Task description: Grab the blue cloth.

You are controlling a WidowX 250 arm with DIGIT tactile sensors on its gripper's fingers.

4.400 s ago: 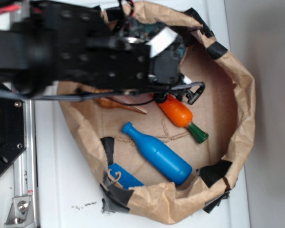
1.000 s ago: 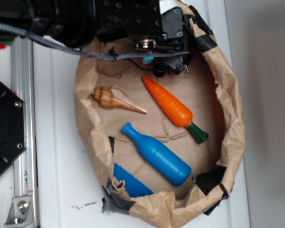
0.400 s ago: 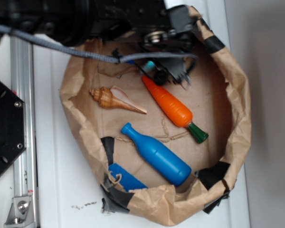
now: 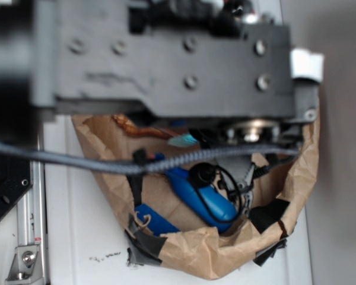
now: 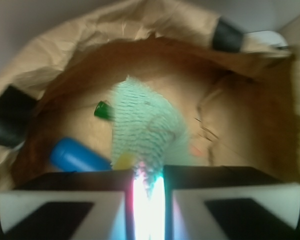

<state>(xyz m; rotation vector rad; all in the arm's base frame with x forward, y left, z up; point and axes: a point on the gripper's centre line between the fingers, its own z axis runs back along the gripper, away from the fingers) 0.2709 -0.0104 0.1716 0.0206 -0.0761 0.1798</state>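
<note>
Blue cloth (image 5: 146,127): pinched between closed fingers (image 5: 90,197), hanging forward, long axis away from gripper (image 5: 148,187), above paper bag (image 5: 80,35).

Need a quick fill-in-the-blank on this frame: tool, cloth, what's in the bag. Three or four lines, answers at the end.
1. The tool is shut on the blue ____.
2. The cloth hangs above the inside of a brown ____ bag.
3. The blue bottle lies in the bag on its ____.
4. In the wrist view, a small ____ tip shows beside the cloth.

Missing words: cloth; paper; side; green
</note>
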